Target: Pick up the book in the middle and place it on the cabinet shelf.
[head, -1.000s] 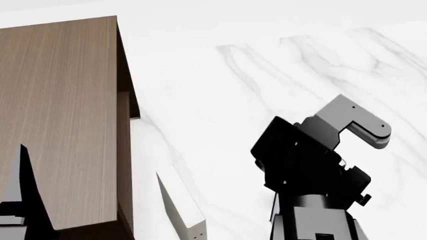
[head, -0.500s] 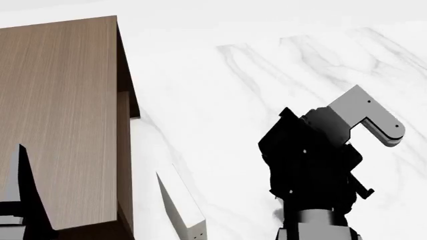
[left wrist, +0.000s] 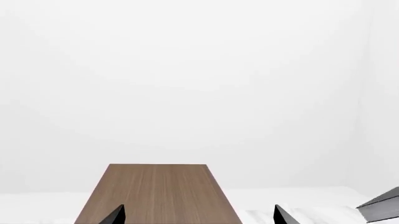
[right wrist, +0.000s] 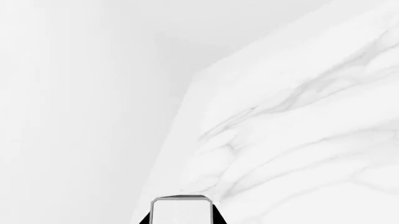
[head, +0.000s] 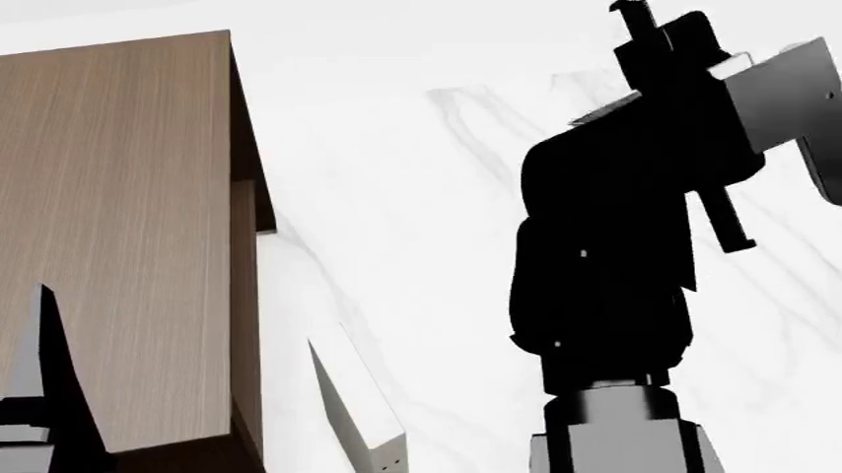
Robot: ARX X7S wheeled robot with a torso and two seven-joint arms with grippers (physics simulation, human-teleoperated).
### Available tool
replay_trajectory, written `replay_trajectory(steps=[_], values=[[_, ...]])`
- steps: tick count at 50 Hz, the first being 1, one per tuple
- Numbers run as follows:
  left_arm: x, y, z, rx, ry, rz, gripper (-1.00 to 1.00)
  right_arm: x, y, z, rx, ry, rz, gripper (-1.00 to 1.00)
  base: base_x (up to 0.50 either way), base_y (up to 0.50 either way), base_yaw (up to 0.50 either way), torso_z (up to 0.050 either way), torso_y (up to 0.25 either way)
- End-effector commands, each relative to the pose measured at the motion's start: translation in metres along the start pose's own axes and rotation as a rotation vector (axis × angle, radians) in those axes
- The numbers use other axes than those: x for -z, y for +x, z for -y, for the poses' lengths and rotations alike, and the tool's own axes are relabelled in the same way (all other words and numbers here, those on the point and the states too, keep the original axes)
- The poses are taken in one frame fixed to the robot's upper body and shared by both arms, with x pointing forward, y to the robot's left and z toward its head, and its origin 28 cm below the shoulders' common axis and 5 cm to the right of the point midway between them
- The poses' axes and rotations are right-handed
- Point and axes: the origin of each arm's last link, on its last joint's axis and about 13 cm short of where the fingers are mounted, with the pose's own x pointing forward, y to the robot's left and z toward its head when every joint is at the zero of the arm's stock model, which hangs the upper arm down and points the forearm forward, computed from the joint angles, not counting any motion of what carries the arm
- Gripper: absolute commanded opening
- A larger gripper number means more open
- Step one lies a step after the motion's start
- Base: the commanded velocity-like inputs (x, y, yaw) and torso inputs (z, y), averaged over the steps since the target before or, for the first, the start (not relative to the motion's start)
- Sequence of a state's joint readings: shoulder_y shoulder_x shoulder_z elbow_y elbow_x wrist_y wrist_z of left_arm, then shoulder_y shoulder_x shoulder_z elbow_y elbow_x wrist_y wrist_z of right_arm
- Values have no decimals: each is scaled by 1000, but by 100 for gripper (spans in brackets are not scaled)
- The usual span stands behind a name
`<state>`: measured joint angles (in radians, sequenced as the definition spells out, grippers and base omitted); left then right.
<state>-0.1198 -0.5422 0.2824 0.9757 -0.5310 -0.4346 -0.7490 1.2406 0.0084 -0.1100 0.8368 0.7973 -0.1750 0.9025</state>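
The white marble desk (head: 435,177), grey-veined and smooth, fills the head view. At its left edge stands the cabinet shelf (head: 118,236), boxy brown wood-grain with a flat overhanging top. The black right arm rises over the desk's right side, blocking it; the right gripper (right wrist: 181,212) pinches the book (head: 790,89), a grey slab. Left gripper (left wrist: 198,215): dark fingertips spread apart over the cabinet top.

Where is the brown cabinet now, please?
In the head view the cabinet fills the left side, standing on the white marbled surface, with the left gripper low in front of it; the left wrist view shows its flat top just ahead.
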Motion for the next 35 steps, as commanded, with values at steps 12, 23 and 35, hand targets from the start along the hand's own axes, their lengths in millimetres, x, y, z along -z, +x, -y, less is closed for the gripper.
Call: replay_trajectory(steps=[12,23,35], values=[[2,0,0,-1,2,-4,100,-34,-65,-69,-776,311,-306,-100,0,0,0,0,2],[2,0,0,0,3,-5,100,-43,-110,-87,-936,198,-536,-100,0,0,0,0,2],[1,0,0,-4,1,-5,100,-36,-137,-90,-983,94,-699,-100,0,0,0,0,1]])
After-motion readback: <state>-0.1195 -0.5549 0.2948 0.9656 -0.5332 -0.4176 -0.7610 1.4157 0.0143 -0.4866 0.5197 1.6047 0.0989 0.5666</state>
